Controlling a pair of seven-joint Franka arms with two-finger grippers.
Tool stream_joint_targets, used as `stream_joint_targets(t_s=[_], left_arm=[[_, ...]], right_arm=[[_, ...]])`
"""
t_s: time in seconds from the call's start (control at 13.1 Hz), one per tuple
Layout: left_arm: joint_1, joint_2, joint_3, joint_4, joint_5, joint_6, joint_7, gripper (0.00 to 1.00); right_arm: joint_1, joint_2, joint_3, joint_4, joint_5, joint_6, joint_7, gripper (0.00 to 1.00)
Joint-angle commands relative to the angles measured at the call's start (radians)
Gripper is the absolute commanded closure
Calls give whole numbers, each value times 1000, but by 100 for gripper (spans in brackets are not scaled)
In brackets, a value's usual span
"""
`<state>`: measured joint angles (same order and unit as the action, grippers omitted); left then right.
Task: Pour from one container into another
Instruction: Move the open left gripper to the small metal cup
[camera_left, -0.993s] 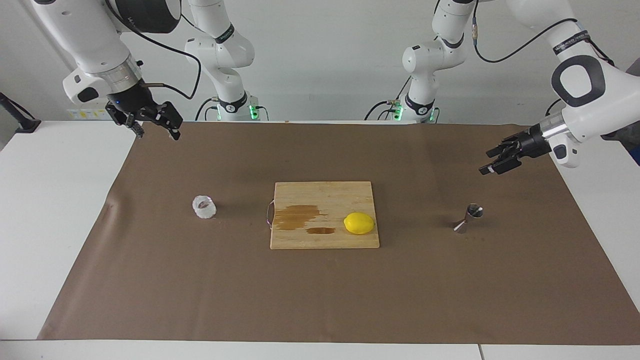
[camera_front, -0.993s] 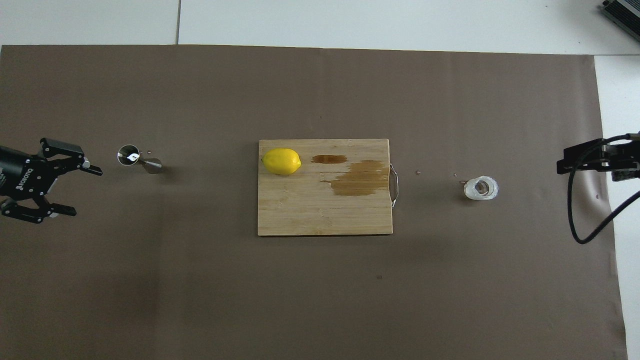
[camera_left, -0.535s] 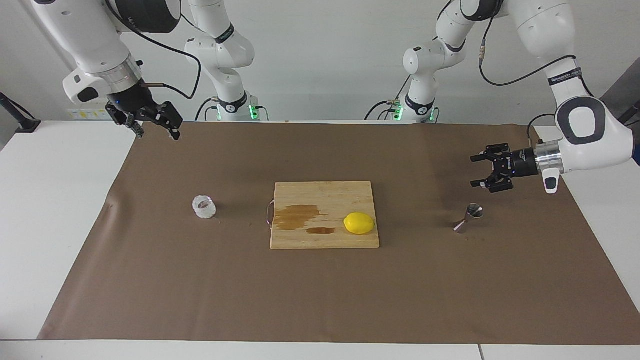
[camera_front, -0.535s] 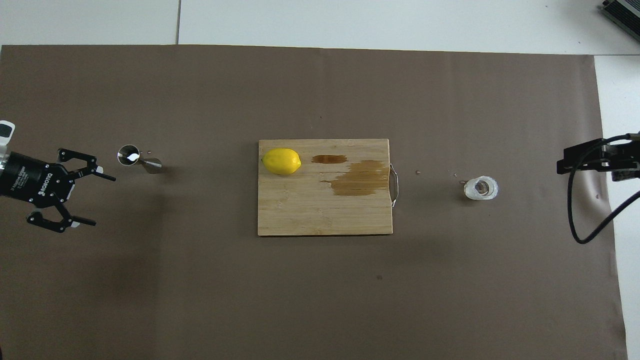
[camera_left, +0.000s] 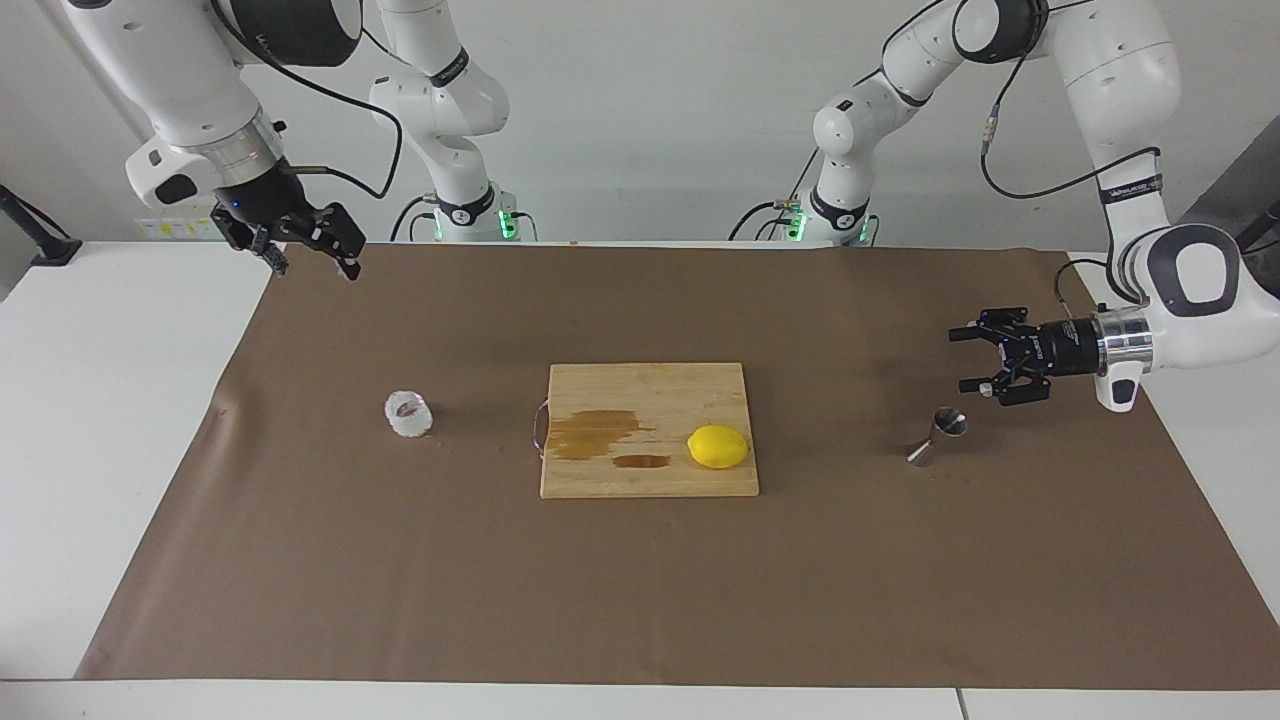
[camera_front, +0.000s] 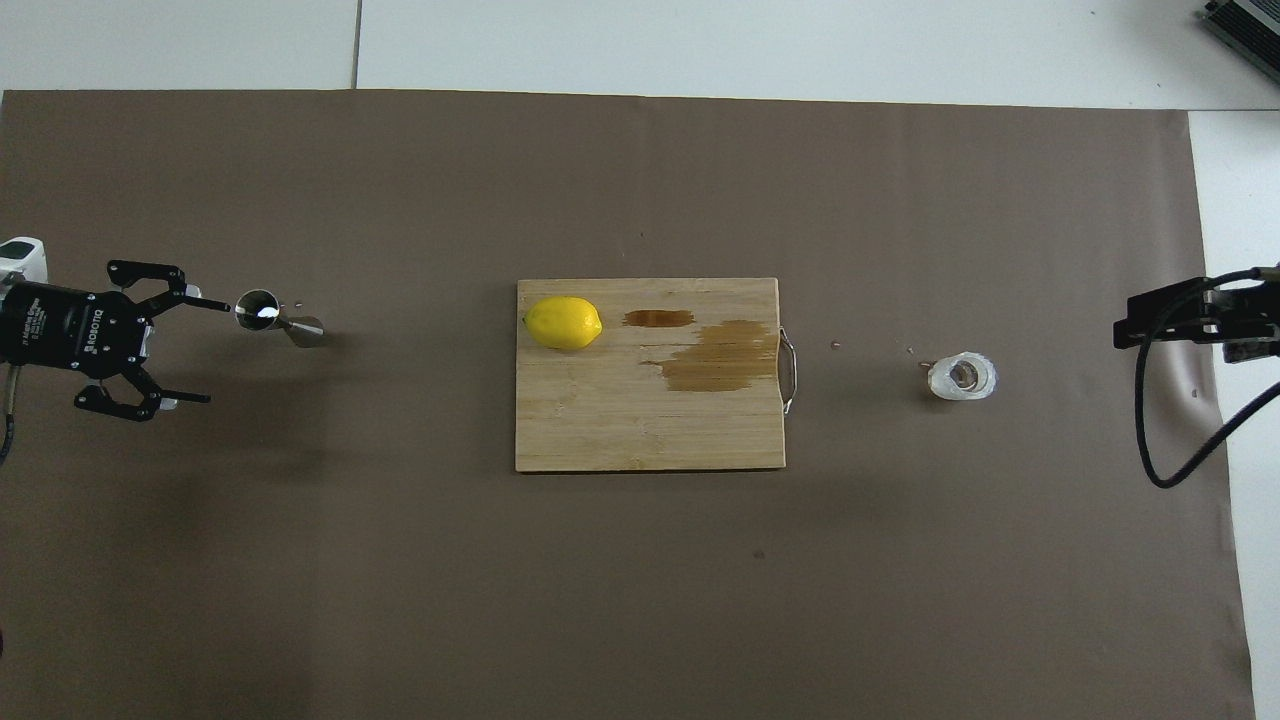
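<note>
The left claw (camera_front: 200, 349) has come down and swung level since a second ago, from up over the brown paper (camera_front: 640, 600) at its own end of the worktop to near the steel jigger (camera_front: 272, 316). Its fingers are spread wide and hold nothing, and the fingertips are still well above the height of the jigger's rim. The jigger stands where it was, toward the left arm's end. In the middle, the wooden cutting board (camera_front: 600, 420) carries the lemon (camera_front: 563, 322) and two dark wet stains (camera_front: 718, 355), unchanged. The glass cup (camera_front: 961, 377) rests upright toward the right arm's end, unmoved. The right claw (camera_left: 312, 252) waits raised over the paper's edge, fingers apart and empty, as before.
</note>
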<state>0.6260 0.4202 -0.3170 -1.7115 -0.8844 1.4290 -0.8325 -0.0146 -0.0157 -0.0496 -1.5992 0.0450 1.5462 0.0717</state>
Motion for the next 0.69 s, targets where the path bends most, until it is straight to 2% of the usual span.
stream_joint_targets(t_s=[0.0,0.15,0.61], left_arm=[[15,43,-20,30,-44,4,-23,0],[14,127,-20,103,-73,2,-28,0],[23,192,-13,107,-136,42,-33,0]], right_arm=[[-2,-21,4,-22,-8,-6,14,0],[-2,-21,4,-22,-8,-6,14,0],[-2,-21,4,-22,-8,-6,14,0]])
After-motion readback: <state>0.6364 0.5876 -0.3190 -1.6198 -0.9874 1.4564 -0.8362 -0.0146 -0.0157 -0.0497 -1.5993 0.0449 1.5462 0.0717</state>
